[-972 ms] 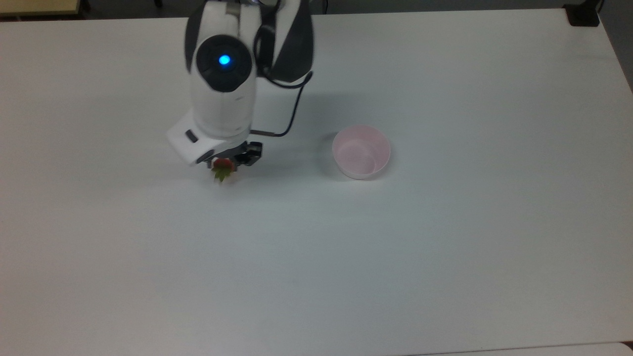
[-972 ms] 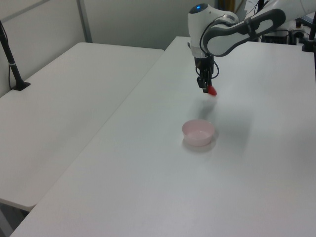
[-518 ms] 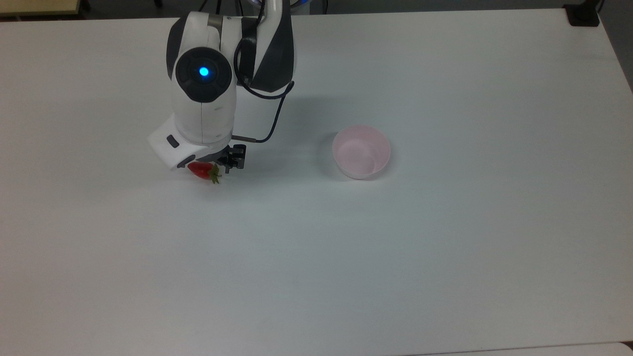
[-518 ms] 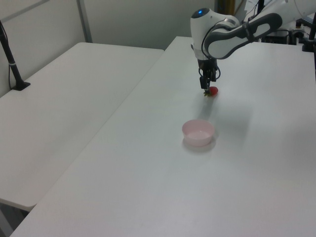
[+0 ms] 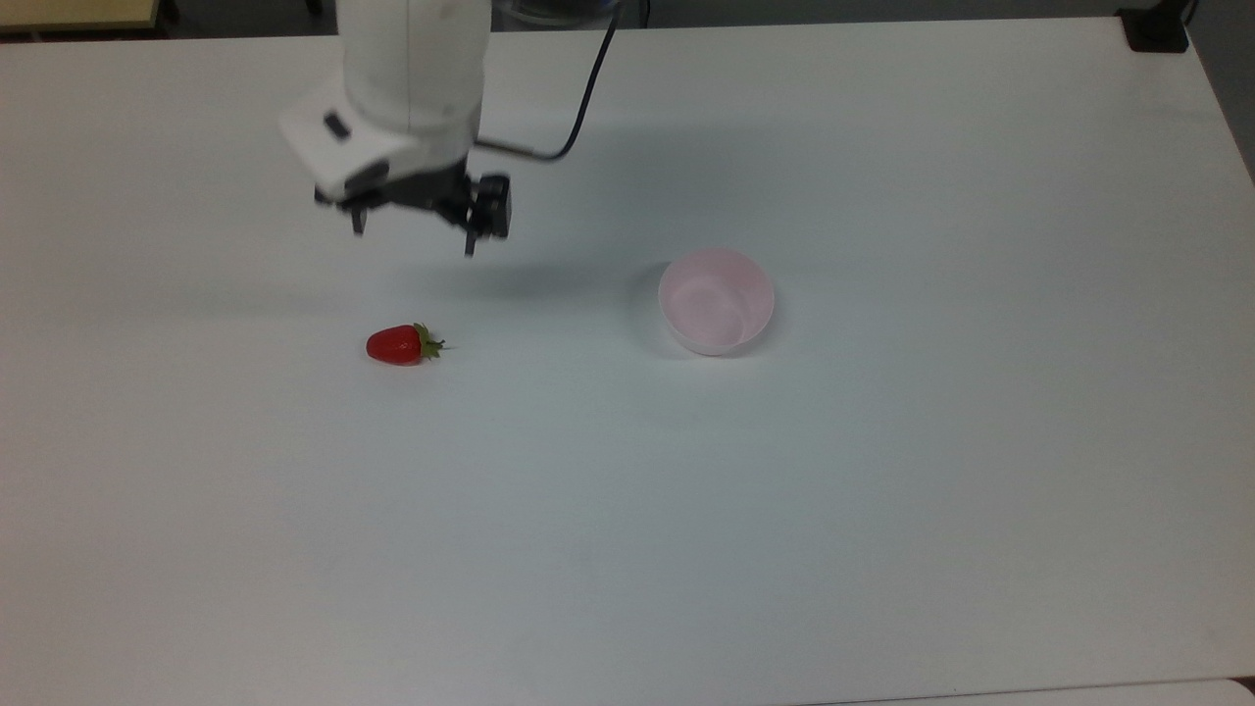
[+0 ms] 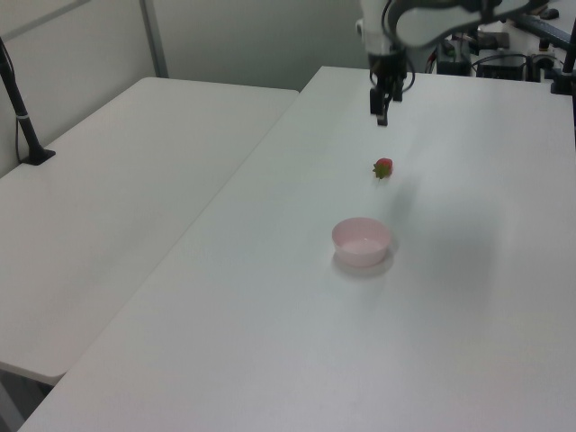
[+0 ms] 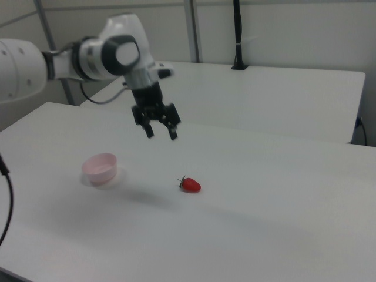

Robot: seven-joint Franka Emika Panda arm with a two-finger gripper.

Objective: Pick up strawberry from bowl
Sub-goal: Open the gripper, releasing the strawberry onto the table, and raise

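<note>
Lying on the table (image 5: 882, 510), the strawberry (image 5: 397, 345) sits below the hand (image 5: 412, 231) — released, empty.

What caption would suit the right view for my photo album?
Robot's open gripper hovers above a strawberry lying on the white table, apart from an empty pink bowl.

Soft, even overhead light is falling on the white table (image 5: 882, 510), giving the top view a cool bluish cast and leaving its middle slightly greyer than its edges. The claw (image 5: 412, 233) is casting a faint, diffuse shadow below it in the top view. The bowl (image 5: 717, 299) is throwing a weak shadow towards the top view's left. The arm's white housing is looking slightly motion-blurred there.
</note>
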